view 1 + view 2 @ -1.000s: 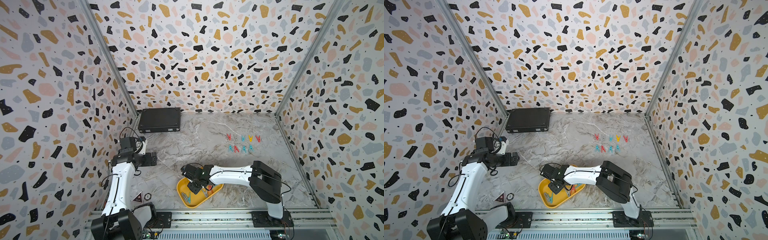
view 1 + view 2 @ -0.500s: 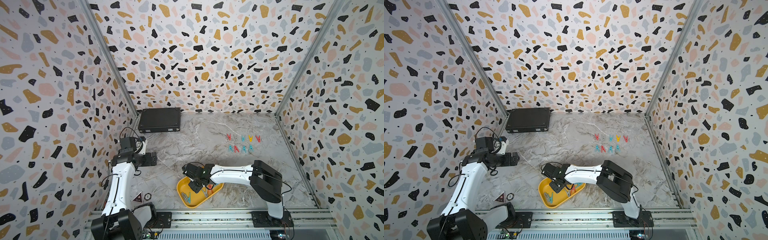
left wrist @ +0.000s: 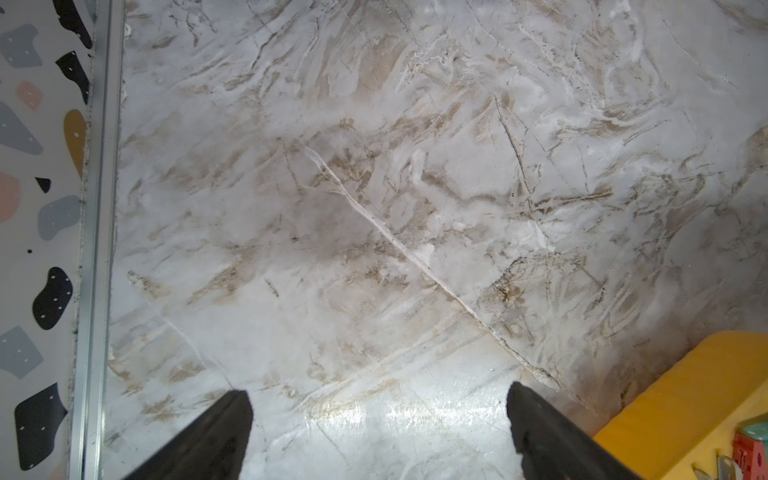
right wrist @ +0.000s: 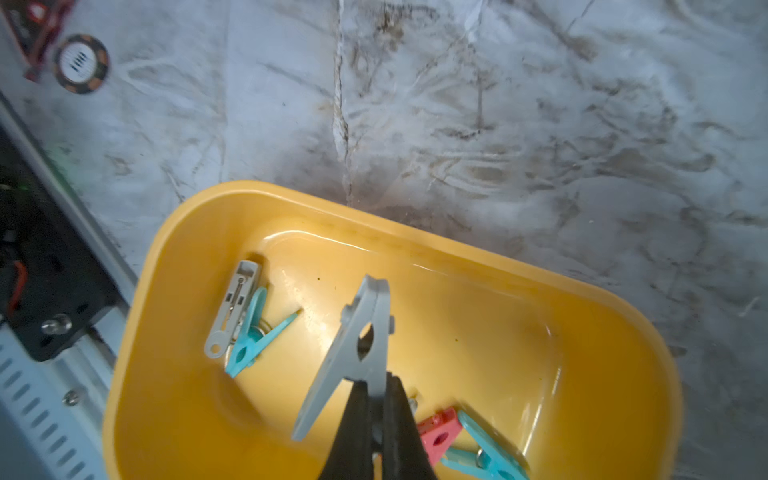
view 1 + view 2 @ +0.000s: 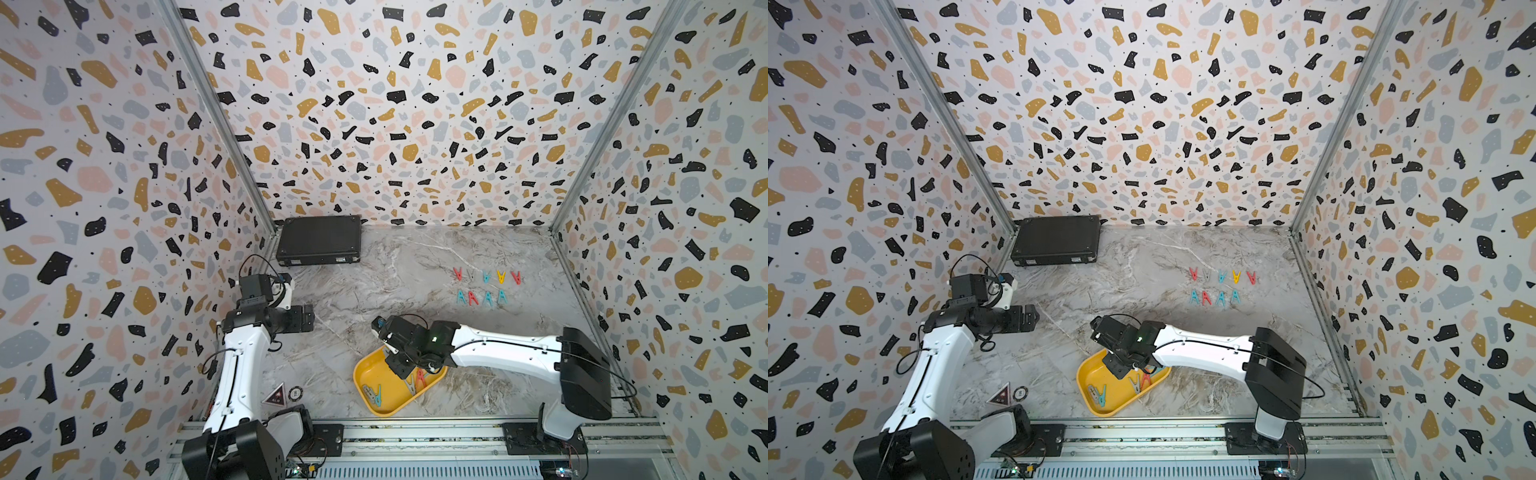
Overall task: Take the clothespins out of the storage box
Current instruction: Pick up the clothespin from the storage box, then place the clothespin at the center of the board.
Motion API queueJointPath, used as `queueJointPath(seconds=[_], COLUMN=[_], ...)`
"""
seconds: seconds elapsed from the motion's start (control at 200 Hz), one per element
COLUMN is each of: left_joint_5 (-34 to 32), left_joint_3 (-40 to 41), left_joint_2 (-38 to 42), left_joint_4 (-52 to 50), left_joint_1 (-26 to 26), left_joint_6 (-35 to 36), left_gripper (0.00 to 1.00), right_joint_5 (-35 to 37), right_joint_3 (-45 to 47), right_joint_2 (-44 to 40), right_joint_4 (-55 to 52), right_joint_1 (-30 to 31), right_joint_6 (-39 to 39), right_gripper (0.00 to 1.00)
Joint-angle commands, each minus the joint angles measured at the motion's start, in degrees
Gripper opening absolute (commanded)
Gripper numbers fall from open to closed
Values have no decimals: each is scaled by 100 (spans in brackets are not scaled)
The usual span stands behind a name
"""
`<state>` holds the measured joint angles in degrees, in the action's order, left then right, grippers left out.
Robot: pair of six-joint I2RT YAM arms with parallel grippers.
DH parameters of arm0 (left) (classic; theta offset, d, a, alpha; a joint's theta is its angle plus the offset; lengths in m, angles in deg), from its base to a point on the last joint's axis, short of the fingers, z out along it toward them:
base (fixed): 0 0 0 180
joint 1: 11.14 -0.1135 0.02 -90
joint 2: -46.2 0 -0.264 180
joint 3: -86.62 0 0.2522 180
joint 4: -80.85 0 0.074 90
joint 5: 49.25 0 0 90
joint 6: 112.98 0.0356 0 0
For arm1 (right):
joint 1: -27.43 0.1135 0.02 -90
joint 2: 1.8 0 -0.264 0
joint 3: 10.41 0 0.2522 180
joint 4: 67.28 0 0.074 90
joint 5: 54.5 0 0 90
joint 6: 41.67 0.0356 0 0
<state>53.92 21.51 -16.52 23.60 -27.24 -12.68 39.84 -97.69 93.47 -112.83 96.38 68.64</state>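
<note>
We find two rows of clothespins (image 5: 472,298) out on the bench (image 5: 374,282); the right gripper (image 4: 377,384) pinches a grey clothespin (image 4: 361,336) over the storage box (image 4: 183,291), where five more lie. The left gripper (image 3: 377,390) stands wide, empty.

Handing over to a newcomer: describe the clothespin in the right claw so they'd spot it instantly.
Find the yellow storage box at the table's front edge, under the right arm. Inside, the right claw is shut on a pale grey clothespin. It is alone; the other pins lie grouped, grey with teal, and red with teal and another grey.
</note>
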Motion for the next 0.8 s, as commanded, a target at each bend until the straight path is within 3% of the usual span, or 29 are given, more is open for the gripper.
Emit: queueJointPath(seconds=[0.0, 0.165, 0.39, 0.791], left_joint_5=[146, 195, 320, 476], left_joint_3=[2, 2, 2, 10], left_joint_2=[40, 19, 22, 13], left_joint_4=[45, 12, -30, -57], left_joint_1=[-43, -43, -43, -43], left_joint_6=[44, 59, 82, 113], left_gripper=[100, 100, 100, 100], right_joint_5=[216, 223, -29, -194], right_joint_3=[67, 363, 747, 1173], right_joint_2=[-492, -1027, -1521, -1383], right_joint_4=[-431, -633, -1008, -1259], right_joint_1=[-161, -662, -1924, -4207], right_joint_6=[-89, -93, -343, -677], right_gripper=[0, 0, 0, 0])
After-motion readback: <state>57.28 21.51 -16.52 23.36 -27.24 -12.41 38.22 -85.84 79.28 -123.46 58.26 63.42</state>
